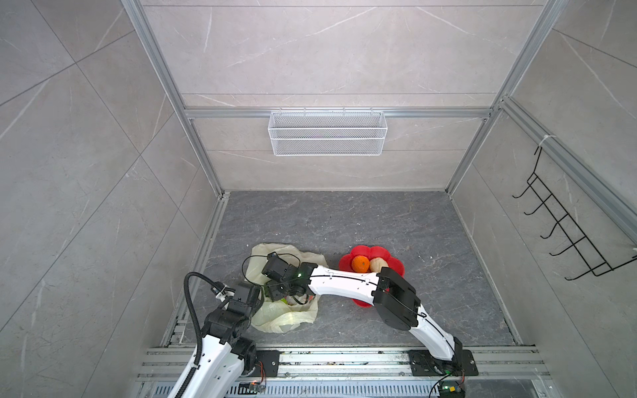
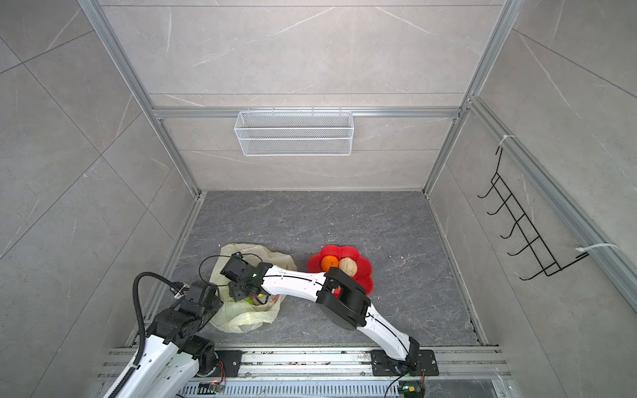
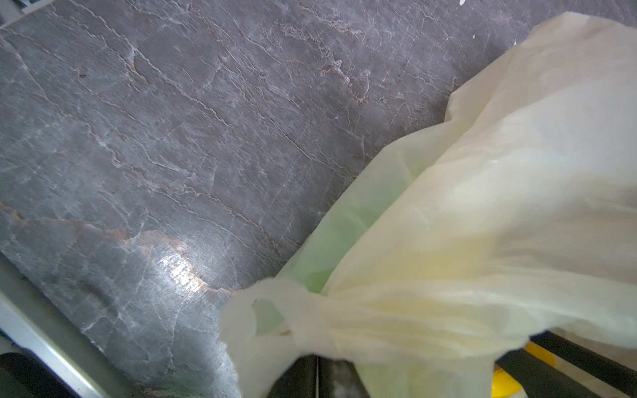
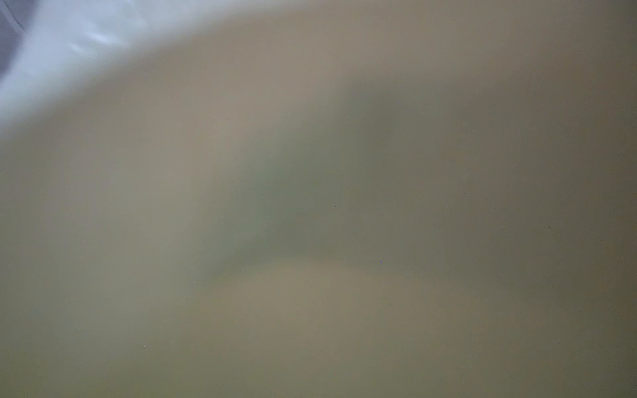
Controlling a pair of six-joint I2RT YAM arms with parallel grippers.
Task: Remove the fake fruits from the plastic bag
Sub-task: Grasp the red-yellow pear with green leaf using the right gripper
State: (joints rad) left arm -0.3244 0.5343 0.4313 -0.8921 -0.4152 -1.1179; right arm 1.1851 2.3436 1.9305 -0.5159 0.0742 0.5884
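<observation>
The pale-yellow plastic bag (image 1: pixel 286 320) (image 2: pixel 241 320) lies crumpled on the dark floor at the left. My left gripper (image 1: pixel 261 301) (image 3: pixel 317 365) is shut on a bunched part of the bag's film (image 3: pixel 482 206). My right gripper (image 1: pixel 281 298) (image 2: pixel 246 293) reaches across into the bag's mouth; its fingertips are hidden and its wrist view is only blurred film. Yellow-green and red fruits (image 2: pixel 250 300) show inside the mouth. An orange (image 1: pixel 360 264) and a beige peach (image 1: pixel 376 265) sit on the red flower-shaped plate (image 1: pixel 396 267).
My right arm's elbow (image 1: pixel 396 296) hangs over the plate's near side. A white wire basket (image 1: pixel 327 132) hangs on the back wall and a black hook rack (image 1: pixel 565 227) on the right wall. An aluminium rail (image 1: pixel 344 358) runs along the front edge.
</observation>
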